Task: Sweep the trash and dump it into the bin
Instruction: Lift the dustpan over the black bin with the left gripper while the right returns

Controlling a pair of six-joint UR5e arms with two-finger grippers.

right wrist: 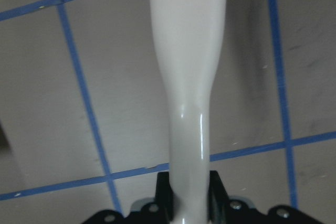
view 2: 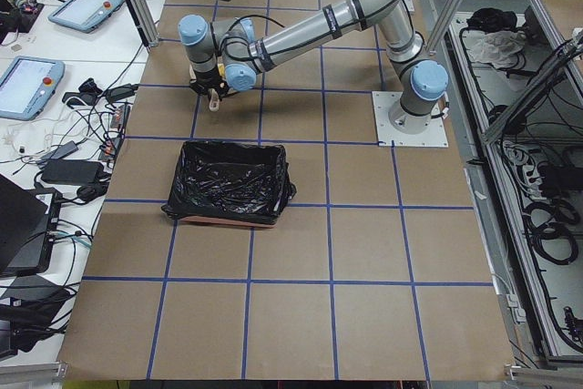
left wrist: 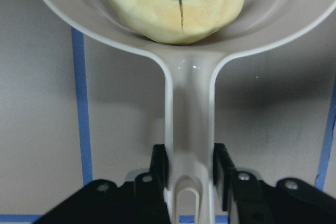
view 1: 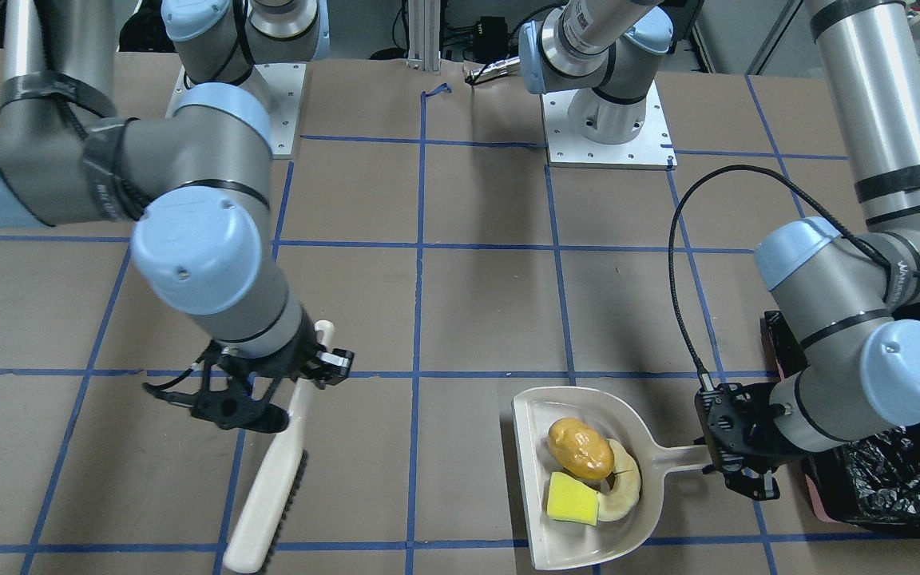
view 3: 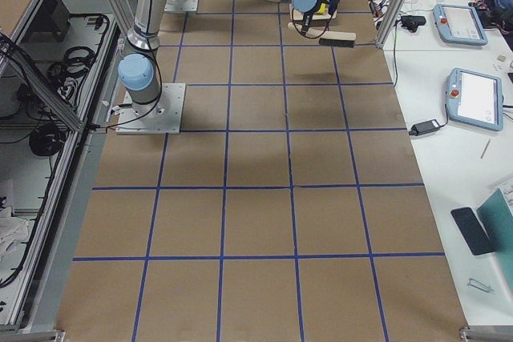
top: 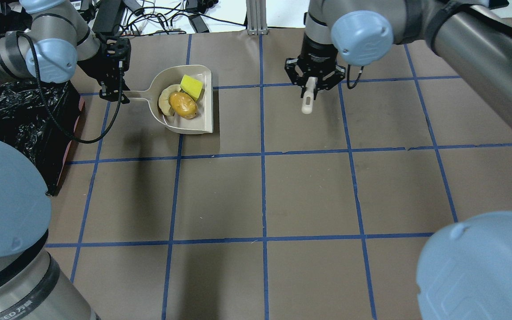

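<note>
While the lump (top: 183, 105), croissant (top: 165, 100) and sponge (top: 191, 86) are cradled in the dustpan (top: 194, 126), its handle (top: 138, 94) is clamped by the jaws of the left gripper (top: 114, 95); seen from overhead, the bin (top: 20, 115) is set at the dustpan's 9 o'clock, and the brush (top: 308, 101) is clenched by the jaws of the right gripper (top: 310, 86).

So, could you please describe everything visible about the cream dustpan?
The dustpan is cream, glossy plastic: a shallow scoop with raised walls, a straight open lip and a narrow handle with a hole at its end. It sits level over the table; contact is unclear. The left end effector is shut on the handle. Inside lie the yellow-orange lump, the croissant-shaped piece and the sponge.
</note>
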